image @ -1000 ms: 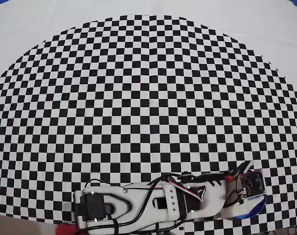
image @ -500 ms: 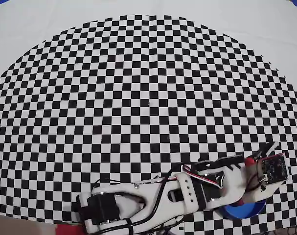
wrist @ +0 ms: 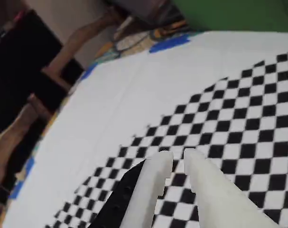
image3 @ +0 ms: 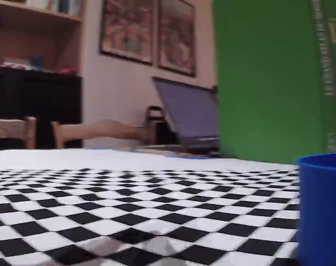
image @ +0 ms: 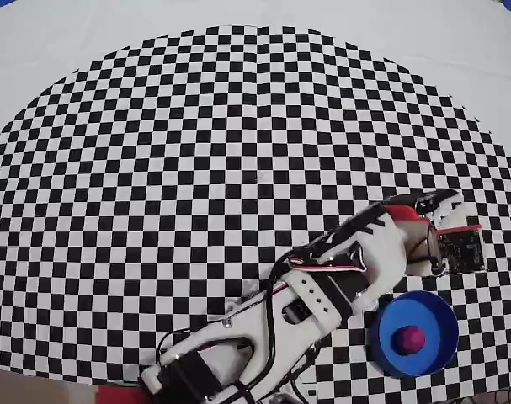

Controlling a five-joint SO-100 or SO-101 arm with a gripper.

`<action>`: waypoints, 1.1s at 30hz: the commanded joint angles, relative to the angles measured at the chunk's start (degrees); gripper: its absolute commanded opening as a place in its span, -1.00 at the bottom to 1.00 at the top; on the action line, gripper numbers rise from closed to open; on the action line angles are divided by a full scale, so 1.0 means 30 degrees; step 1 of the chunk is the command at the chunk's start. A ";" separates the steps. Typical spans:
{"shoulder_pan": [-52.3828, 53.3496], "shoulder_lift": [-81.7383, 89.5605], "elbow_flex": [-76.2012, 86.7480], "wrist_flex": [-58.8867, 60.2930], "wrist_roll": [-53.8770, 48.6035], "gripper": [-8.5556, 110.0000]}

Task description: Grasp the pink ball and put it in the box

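Note:
The pink ball [image: 409, 338] lies inside the box [image: 436, 313], a round blue bowl near the bottom right of the checkered mat in the overhead view. My gripper [image: 447, 200] is above and slightly right of the box in that view, well clear of its rim. In the wrist view the gripper [wrist: 178, 159] shows two white fingers [wrist: 153, 185] a narrow gap apart, with only the checkered mat between them. It holds nothing. The box's blue wall [image3: 321, 210] fills the right edge of the fixed view; the ball is hidden there.
The checkered mat [image: 238, 168] lies on a white table [image: 70, 50]. The arm's white body [image: 314, 295] stretches from the bottom edge toward the right. A laptop [image3: 190, 119], a green panel [image3: 267, 77] and chairs [image3: 96, 133] stand beyond the table.
The arm swung up and away from over the box, with the gripper moving toward the top of the overhead view. The box is now uncovered, with the pink ball resting inside it.

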 commanded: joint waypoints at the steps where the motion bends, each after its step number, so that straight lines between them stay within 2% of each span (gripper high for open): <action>1: -0.2109 0.0088 -0.0352 -0.0322 0.2344 -0.85; 9: -0.7148 0.2490 0.1201 0.0000 0.7998 -0.85; 17: -1.0957 0.5596 0.2373 0.3252 1.2627 -0.85; 23: -1.3418 0.8408 0.4395 0.5068 1.4238 -0.85; 33: -1.4971 1.1279 0.8086 0.6826 1.5439 -0.85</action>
